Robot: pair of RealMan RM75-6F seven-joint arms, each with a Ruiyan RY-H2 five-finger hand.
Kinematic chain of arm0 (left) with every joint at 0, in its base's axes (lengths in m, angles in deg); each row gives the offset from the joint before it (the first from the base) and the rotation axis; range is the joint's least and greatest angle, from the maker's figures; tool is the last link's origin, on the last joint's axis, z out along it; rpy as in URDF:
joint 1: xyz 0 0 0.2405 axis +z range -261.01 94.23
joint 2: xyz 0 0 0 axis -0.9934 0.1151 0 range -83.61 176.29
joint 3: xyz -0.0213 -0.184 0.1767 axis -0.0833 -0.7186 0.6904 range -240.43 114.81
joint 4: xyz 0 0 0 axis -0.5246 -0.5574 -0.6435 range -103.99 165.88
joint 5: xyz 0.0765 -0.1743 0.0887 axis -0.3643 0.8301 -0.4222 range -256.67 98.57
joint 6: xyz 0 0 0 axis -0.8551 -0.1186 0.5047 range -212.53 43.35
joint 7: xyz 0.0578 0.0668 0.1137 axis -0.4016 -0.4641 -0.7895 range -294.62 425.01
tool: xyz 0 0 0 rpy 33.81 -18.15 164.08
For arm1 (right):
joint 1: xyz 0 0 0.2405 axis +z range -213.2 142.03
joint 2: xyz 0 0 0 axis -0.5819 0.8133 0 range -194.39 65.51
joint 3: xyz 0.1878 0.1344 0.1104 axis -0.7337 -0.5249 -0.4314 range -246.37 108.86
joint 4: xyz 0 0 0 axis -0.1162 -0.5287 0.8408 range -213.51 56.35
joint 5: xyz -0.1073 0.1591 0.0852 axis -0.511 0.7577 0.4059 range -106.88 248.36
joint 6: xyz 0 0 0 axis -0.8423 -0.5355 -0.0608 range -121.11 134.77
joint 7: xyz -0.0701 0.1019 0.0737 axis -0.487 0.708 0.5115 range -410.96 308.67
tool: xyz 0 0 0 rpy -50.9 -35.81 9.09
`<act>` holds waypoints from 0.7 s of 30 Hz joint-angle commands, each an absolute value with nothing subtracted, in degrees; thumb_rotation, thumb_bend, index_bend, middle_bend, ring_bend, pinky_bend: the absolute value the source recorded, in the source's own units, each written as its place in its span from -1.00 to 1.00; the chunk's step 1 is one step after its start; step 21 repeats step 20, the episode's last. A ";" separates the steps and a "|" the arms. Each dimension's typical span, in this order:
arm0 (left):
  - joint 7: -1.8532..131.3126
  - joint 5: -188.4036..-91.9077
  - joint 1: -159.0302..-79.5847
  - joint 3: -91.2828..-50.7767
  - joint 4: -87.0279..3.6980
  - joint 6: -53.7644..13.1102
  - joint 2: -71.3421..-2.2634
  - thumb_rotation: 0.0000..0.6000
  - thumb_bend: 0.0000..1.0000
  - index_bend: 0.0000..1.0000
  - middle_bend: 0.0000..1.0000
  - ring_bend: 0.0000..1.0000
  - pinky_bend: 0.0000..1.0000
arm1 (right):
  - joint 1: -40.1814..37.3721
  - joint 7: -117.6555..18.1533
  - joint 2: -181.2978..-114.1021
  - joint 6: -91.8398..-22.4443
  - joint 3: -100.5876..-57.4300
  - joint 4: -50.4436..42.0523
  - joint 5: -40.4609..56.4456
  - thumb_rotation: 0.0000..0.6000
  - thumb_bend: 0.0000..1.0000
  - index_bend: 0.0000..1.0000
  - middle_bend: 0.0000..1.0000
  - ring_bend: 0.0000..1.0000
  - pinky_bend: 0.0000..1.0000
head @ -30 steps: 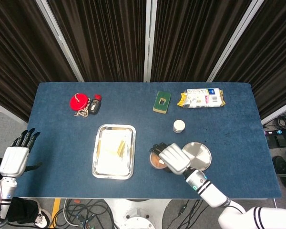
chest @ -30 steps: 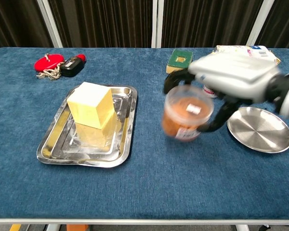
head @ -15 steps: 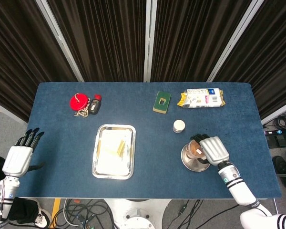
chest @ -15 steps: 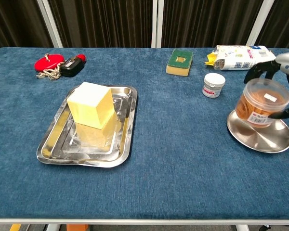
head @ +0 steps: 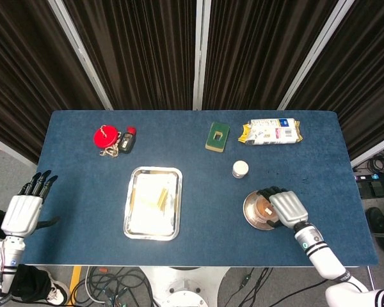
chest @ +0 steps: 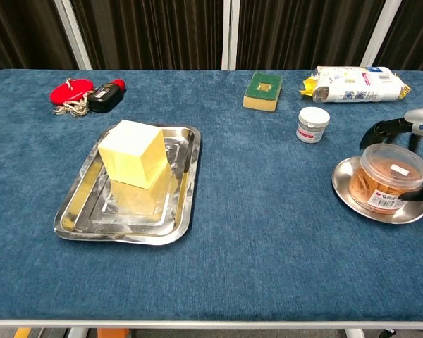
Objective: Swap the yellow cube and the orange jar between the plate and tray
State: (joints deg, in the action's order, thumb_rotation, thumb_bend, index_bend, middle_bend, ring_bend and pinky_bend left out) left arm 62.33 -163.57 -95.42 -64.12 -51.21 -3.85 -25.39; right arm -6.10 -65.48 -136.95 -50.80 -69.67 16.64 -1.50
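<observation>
The orange jar [head: 262, 208] [chest: 389, 176] stands upright on the round metal plate [head: 251, 214] [chest: 345, 184] at the front right. My right hand [head: 288, 208] [chest: 409, 127] wraps around the jar from its right side, with dark fingers [chest: 385, 129] curled behind it and a thumb at its front. The yellow cube [chest: 132, 153] [head: 155, 198] sits in the rectangular metal tray [head: 133, 227] [chest: 187, 204] left of centre. My left hand [head: 25, 208] hangs off the table's left edge, fingers spread, holding nothing; only the head view shows it.
A small white-lidded jar [head: 240, 169] [chest: 313, 124] stands just behind the plate. Further back lie a green sponge [head: 217, 137] [chest: 262, 91] and a snack bag [head: 271, 132] [chest: 356, 83]. A red round object with a cord and a black object with a red end lie at the back left.
My right hand carried the orange jar from the table's middle rightward and lowered it onto the plate. The left hand barely moved.
</observation>
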 commanded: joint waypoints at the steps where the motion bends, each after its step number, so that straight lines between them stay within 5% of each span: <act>1: 61.98 -163.04 -95.07 -64.34 -52.08 -3.74 -24.95 1.00 -0.88 -0.83 -0.95 -1.00 -0.58 | -8.44 -62.18 -136.02 -57.35 -69.74 16.33 -7.36 1.00 -1.00 -1.00 -1.00 -1.00 -1.00; 11: 60.05 -163.55 -90.66 -62.38 -54.72 0.58 -23.73 1.00 -0.88 -0.83 -0.93 -1.00 -0.58 | -24.43 -63.77 -135.33 -78.32 -64.66 12.73 -11.00 1.00 -1.00 -1.00 -1.00 -1.00 -1.00; 21: 57.77 -164.69 -86.38 -60.93 -53.61 5.24 -25.10 1.00 -0.88 -0.83 -0.92 -1.00 -0.58 | -30.26 -56.93 -136.45 -81.05 -64.49 6.26 -10.18 1.00 -1.00 -1.00 -1.00 -1.00 -1.00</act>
